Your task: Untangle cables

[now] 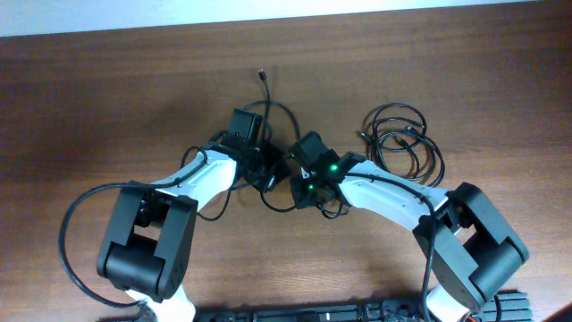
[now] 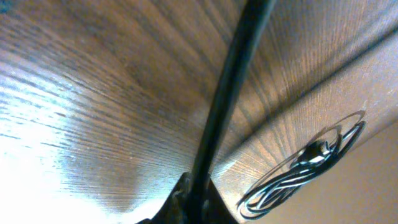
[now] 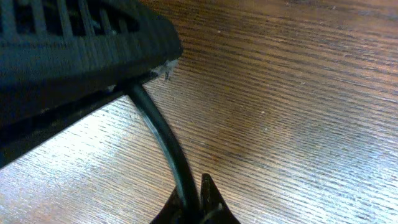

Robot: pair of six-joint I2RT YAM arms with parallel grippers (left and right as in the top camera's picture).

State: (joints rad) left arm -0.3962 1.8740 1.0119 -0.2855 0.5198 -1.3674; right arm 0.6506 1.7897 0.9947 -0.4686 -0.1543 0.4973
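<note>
The brown wood-grain table fills pretty much the whole view. The two white-and-black robot arms crowd the middle, so the tangle there is mostly hidden. A loose coil of thin black cables sits well apart on the right. The left gripper and right gripper are each pinched tight on a thin black cable strand.

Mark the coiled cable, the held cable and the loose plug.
coiled cable (image 2: 306, 163), left wrist view, bunched strands at the coil's middle.
held cable (image 3: 163, 140), right wrist view, middle of the visible stretch.
loose plug (image 1: 261, 75), overhead view, the cable's free end.
</note>
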